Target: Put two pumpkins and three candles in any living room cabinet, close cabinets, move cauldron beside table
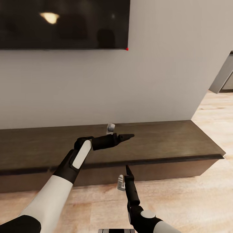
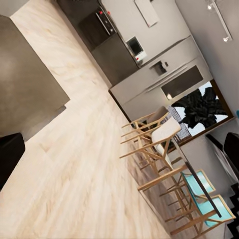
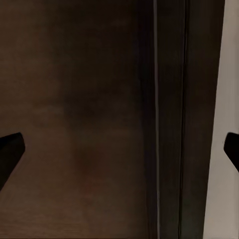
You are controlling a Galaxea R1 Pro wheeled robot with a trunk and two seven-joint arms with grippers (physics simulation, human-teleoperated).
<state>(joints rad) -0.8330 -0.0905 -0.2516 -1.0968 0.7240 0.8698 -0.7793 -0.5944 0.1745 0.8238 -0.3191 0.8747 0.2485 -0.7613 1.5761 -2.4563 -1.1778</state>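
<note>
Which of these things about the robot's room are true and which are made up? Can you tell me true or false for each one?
1. The long dark-brown cabinet stands against the grey wall. True.
2. A pumpkin sits on top of the cabinet. False: its flat top is bare where the head view shows it.
3. The left gripper hangs above the cabinet top. True.
4. The right gripper is holding a candle. False: in the right wrist view its fingertips stand wide apart with nothing between them.
5. The screen on the wall is showing a bright cartoon. False: it is dark, with only a faint lamp reflection.
</note>
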